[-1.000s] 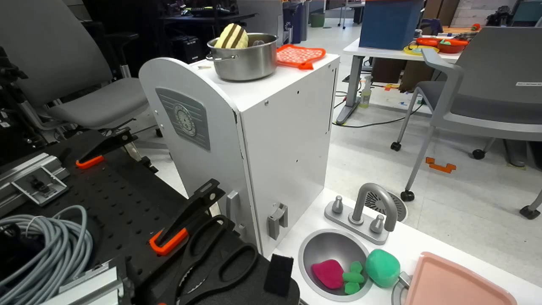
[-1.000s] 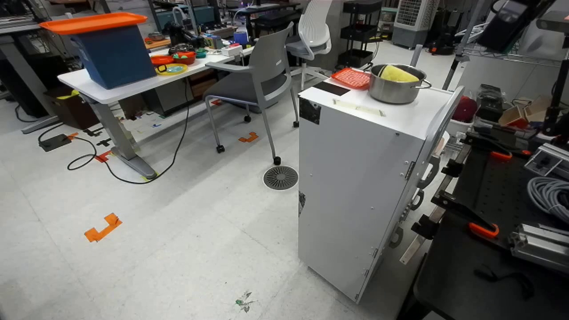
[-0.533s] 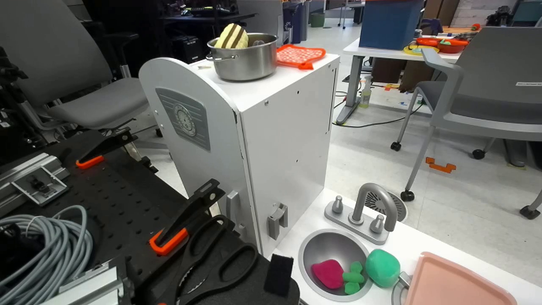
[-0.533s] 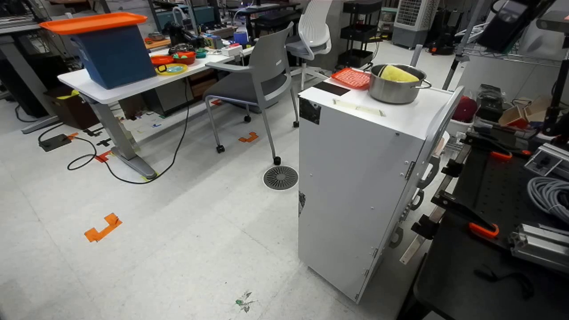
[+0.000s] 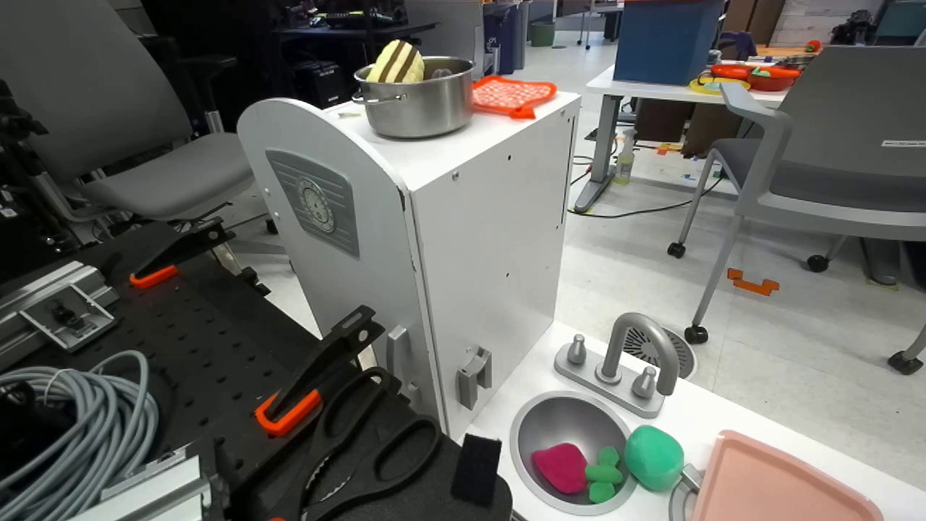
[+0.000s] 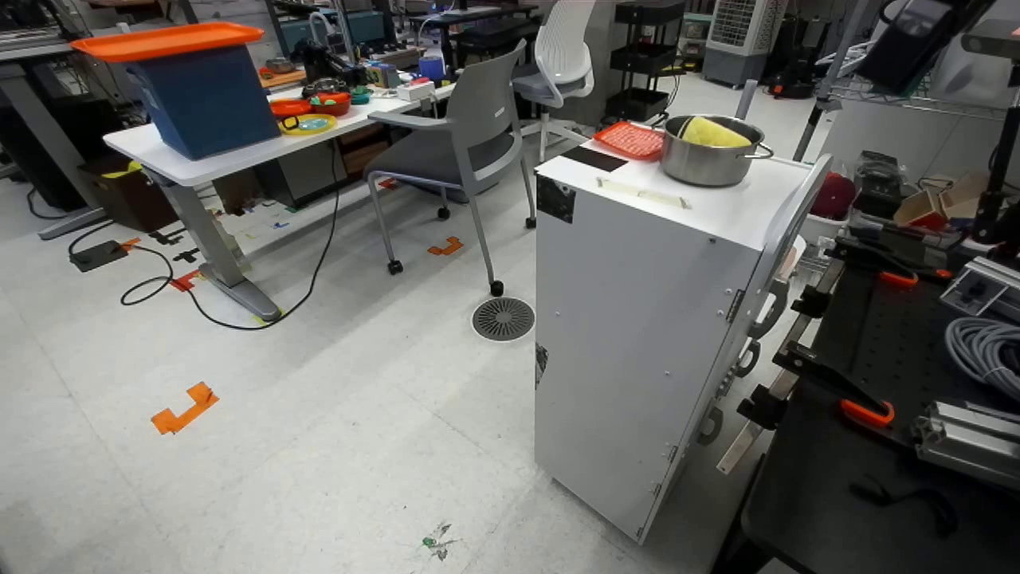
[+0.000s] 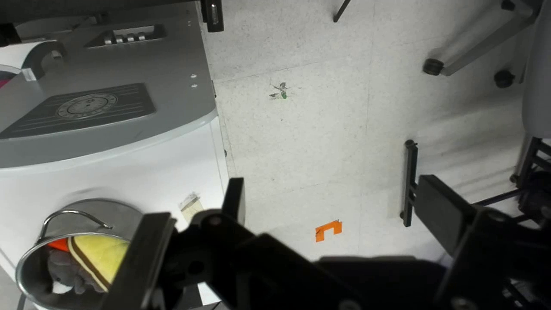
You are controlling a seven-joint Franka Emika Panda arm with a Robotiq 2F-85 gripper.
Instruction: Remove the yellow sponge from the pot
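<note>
The yellow sponge (image 5: 396, 64) has dark stripes and leans in the steel pot (image 5: 427, 108), sticking above its rim. In an exterior view the sponge (image 6: 712, 132) also sits in the pot (image 6: 705, 166). In the wrist view the sponge (image 7: 101, 254) lies at lower left inside the pot (image 7: 109, 212), beside a grey soft toy (image 7: 71, 271) and an orange piece. My gripper (image 7: 334, 193) is open and empty, with bare floor seen between its fingers. The pot lies left of the gripper there, partly hidden by the left finger. I can make out the gripper at the top right in the second exterior view.
The pot stands on a white cabinet (image 5: 499, 217) with a raised rounded panel (image 5: 289, 145) at one edge. An orange-red flat holder (image 5: 510, 95) lies beside the pot. A sink bowl (image 5: 524, 427), a faucet (image 5: 629, 340) and a pink tray (image 5: 788, 485) are lower down.
</note>
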